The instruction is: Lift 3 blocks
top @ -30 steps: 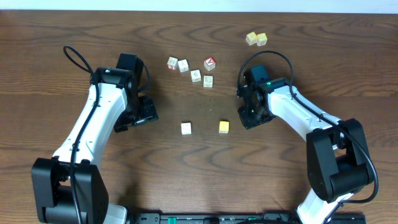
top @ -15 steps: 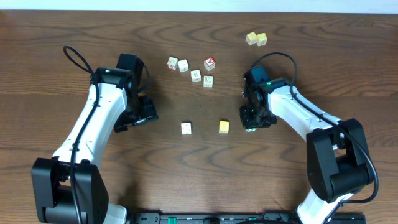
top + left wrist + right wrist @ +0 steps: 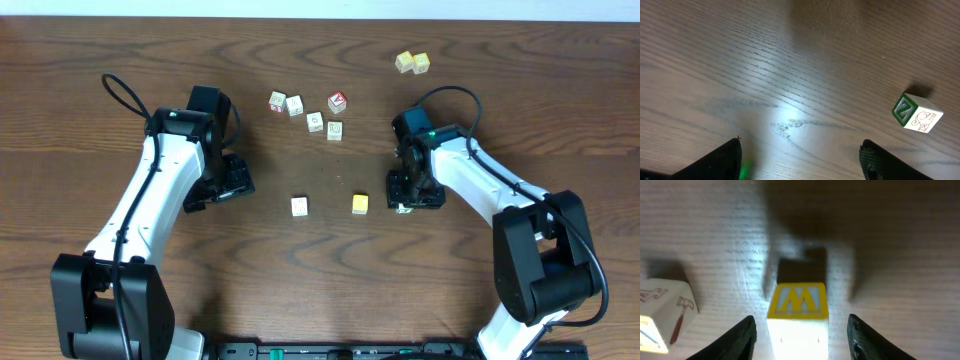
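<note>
We work over a dark brown wooden table (image 3: 560, 80) and take the small yellow-topped wooden cube (image 3: 360, 204) as our mark. The white-and-black left arm (image 3: 150, 200) waits well apart from that cube. Its left gripper (image 3: 802, 162) is spread wide and grips nothing. The white-and-black right arm (image 3: 480, 175) reaches in from the opposite side. The right gripper (image 3: 801, 330) hangs just beside the yellow-topped cube with its fingers partly spread. They straddle a small wooden cube with a yellow letter W (image 3: 797, 302), and a gap shows on both sides, so nothing is held. That cube rests on the table. A small whitish wooden cube with a green letter Z (image 3: 916, 112) lies near the yellow-topped cube on the left arm's side, untouched.

We judge the W cube to be resting free on the table, neither in hand nor lifted. The next move calls for leaving it there and going over to grasp the yellow-topped cube.

Against a second ago, the right gripper has shifted slightly beside the yellow-topped cube. The left arm and every cube visible from overhead lie as they did.
</note>
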